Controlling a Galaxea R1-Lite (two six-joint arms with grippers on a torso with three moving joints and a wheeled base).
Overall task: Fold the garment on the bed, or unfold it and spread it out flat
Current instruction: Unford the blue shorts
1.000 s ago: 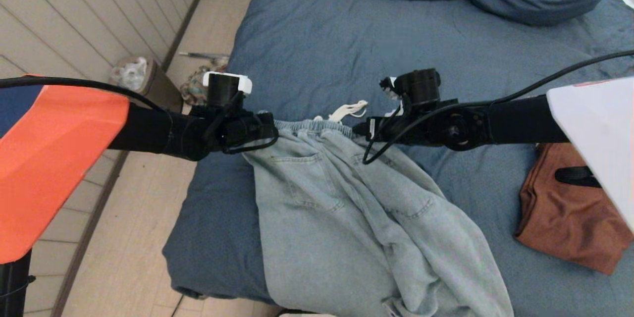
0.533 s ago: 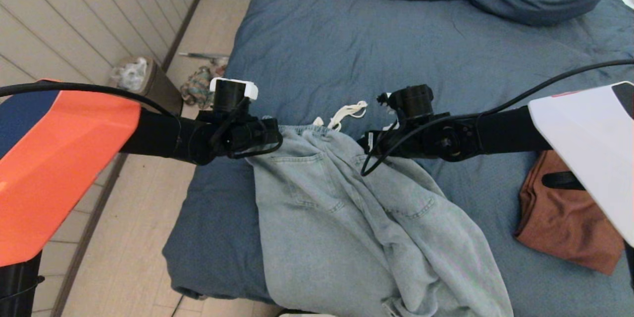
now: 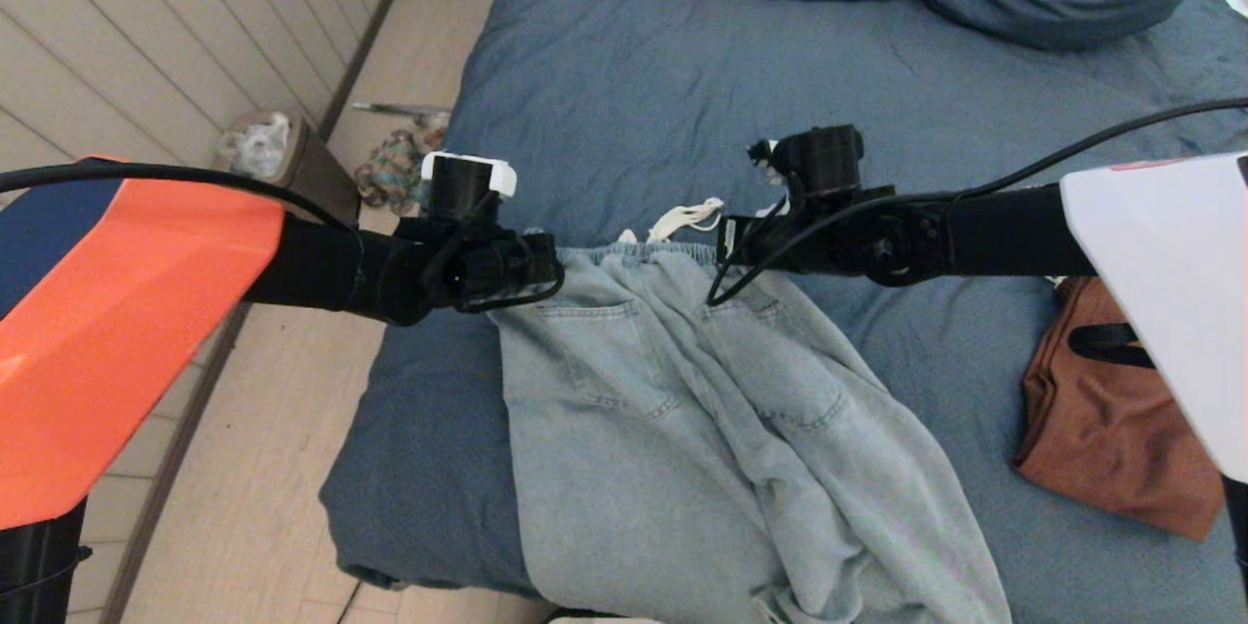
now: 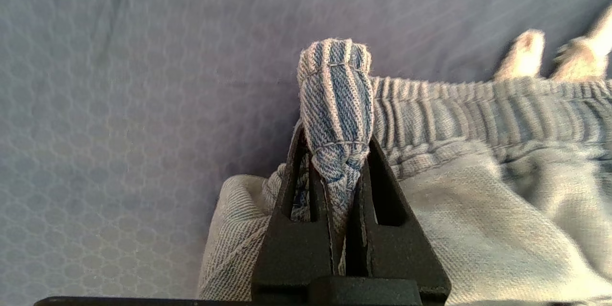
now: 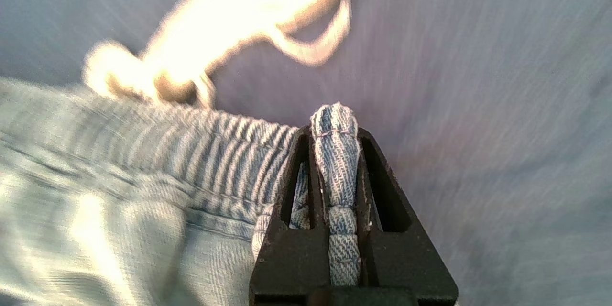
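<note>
The left gripper (image 3: pixel 546 265) has its fingers (image 4: pixel 291 229) pinched tight on one end of the jeans' (image 3: pixel 682 429) waistband. The right gripper (image 3: pixel 726 249) pinches the other end, near a white string (image 3: pixel 687 214). The jeans lie on the blue bed (image 3: pixel 634 88), maybe hanging off its near edge, with a brown cloth (image 3: pixel 1102 439) on the right.

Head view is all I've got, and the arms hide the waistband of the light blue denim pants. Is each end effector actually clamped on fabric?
Observer: Yes. The left end effector is shut on a bunched fold of the light blue denim pants at the waistband.
Operator: And the right?
Observer: The right end effector pinches the waistband's other end the same way.
Operator: Where's the white drawstring?
Observer: Loose on the slate-blue bed, beyond the waistband, outside both grips.
</note>
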